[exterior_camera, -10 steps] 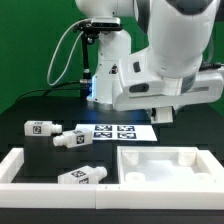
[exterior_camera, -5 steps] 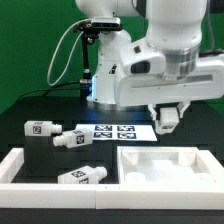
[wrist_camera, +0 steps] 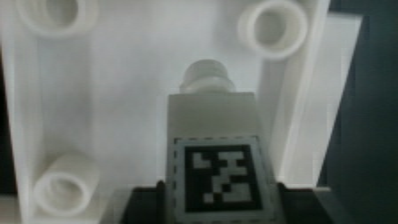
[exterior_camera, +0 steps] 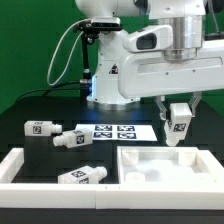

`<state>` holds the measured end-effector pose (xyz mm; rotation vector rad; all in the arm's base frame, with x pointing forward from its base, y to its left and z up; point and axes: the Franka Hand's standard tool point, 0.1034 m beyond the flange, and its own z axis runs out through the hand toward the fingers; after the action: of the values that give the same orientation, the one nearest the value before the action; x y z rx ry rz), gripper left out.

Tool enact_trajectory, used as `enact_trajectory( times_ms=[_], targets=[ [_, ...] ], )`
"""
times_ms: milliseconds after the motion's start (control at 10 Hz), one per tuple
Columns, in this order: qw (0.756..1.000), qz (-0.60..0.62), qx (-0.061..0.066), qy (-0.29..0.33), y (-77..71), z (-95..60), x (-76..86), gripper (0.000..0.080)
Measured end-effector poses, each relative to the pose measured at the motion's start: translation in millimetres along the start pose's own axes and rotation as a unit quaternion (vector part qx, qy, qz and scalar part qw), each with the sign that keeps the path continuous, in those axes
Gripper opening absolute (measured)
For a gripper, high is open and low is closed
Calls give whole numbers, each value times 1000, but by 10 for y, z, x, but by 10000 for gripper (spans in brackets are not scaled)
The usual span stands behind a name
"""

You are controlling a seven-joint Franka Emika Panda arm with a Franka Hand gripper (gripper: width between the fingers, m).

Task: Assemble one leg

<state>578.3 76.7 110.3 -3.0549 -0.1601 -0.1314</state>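
My gripper (exterior_camera: pixel 180 108) is shut on a leg (exterior_camera: pixel 179 124), a small white peg with a black-and-white tag. It holds the leg upright in the air above the back right part of the large white panel (exterior_camera: pixel 160 163). In the wrist view the held leg (wrist_camera: pixel 214 130) points down at the panel (wrist_camera: pixel 125 110), between raised round holes (wrist_camera: pixel 272 24). Three more legs lie on the table at the exterior view's left: one (exterior_camera: pixel 40 127), one (exterior_camera: pixel 72 138) and one (exterior_camera: pixel 82 176).
The marker board (exterior_camera: pixel 115 131) lies behind the panel. White border rails (exterior_camera: pixel 20 168) run along the front and left. The robot's base (exterior_camera: pixel 105 70) with cables stands at the back.
The gripper with the leg has swung to the exterior view's right and turned upright, and now hangs over the panel's back right part.
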Motion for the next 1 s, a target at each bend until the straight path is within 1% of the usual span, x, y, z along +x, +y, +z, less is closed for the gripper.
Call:
enact_trajectory(
  times_ms=[100, 200, 300, 400, 500, 600, 700, 1000],
  targets=[
    [1000, 0, -3, 20, 13, 20, -12, 285],
    [998, -1, -8, 64, 18, 15, 62, 285],
    [993, -6, -9, 117, -48, -2, 217, 285],
    [988, -11, -8, 153, -120, 9, 347, 285],
    [981, -13, -9, 193, -158, -6, 471, 285],
    [970, -15, -13, 244, -170, -9, 512, 285],
    [969, -17, -15, 245, -153, 48, 459, 285],
    [970, -19, -14, 240, -162, 64, 456, 285]
  ],
)
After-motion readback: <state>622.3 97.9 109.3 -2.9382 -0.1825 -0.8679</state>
